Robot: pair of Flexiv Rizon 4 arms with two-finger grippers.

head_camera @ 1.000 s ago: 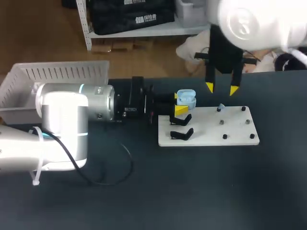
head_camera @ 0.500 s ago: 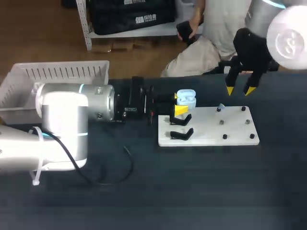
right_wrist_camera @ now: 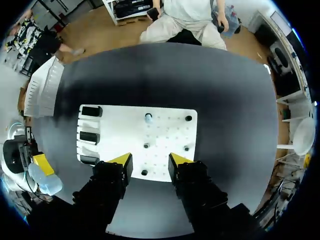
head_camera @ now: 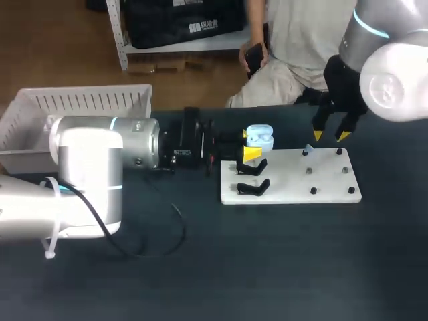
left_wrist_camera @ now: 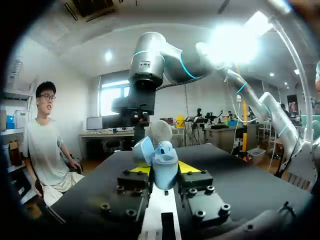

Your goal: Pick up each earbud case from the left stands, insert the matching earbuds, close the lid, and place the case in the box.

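My left gripper (head_camera: pixel 253 151) is shut on a light blue earbud case (head_camera: pixel 259 138) with its lid open, held just behind the left end of the white board (head_camera: pixel 294 190). In the left wrist view the earbud case (left_wrist_camera: pixel 164 167) stands upright between the yellow fingertips (left_wrist_camera: pixel 189 166). My right gripper (head_camera: pixel 330 136) hangs open and holds nothing, above the board's far right part. A small pale blue earbud (head_camera: pixel 308 148) sits on a peg there, and this earbud (right_wrist_camera: pixel 148 117) lies ahead of the right gripper (right_wrist_camera: pixel 150 160). Black stands (head_camera: pixel 253 177) line the board's left end.
A white slatted box (head_camera: pixel 80 103) stands at the far left behind my left arm. A thin black cable (head_camera: pixel 160 237) loops across the dark table in front of that arm. Several small dark pegs (head_camera: pixel 313 190) stick up from the board's right half.
My right gripper has swung from near the case to the right, above the board's far right end, and come clearly down. The left arm and the case have kept still.
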